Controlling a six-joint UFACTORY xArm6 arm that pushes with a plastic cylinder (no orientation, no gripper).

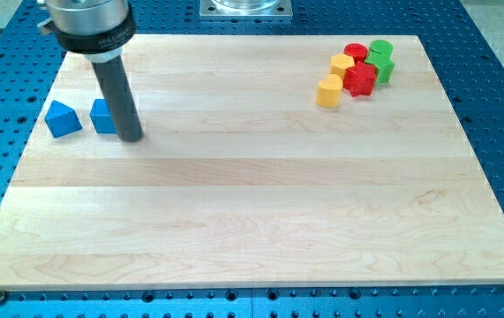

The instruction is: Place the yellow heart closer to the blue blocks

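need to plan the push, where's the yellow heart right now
The yellow heart sits at the view's upper right, at the lower-left edge of the red, green and yellow cluster, far from the blue blocks and my tip at the left.

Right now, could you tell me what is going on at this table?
My tip rests on the wooden board at the view's left, just right of two blue blocks. The yellow heart I am to bring toward them sits far off at the view's upper right, in a cluster with another yellow block, red blocks and green blocks. I am not touching it.
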